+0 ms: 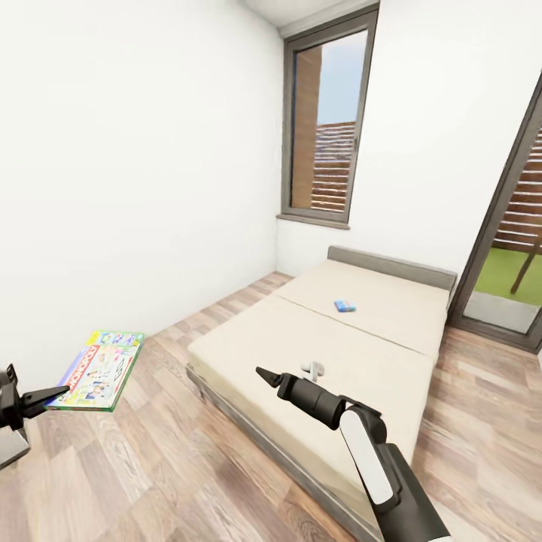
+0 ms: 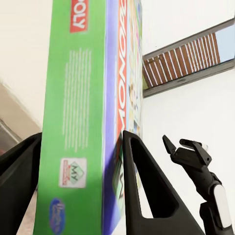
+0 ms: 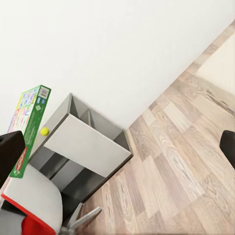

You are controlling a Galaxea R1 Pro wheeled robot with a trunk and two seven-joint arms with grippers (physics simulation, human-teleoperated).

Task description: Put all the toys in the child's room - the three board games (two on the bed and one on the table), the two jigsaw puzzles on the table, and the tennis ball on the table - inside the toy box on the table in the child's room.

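The left gripper point(image 2: 81, 161) pinched the board game point(image 2: 93, 98) between its fingers; the right gripper point(image 1: 265, 374) looked open, near the bed point(image 1: 376, 316).

A green board game point(image 3: 30, 122) stands beside a grey shelf point(image 3: 85, 144) holding a yellow ball point(image 3: 44, 131), above wood floor point(image 3: 181, 161).

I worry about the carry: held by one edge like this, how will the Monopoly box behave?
Probably stiff: the Monopoly box juts flat from the left gripper without visible sag. Its glossy faces may slip between the fingers. Gripped at one edge, it could lever downward if jolted.
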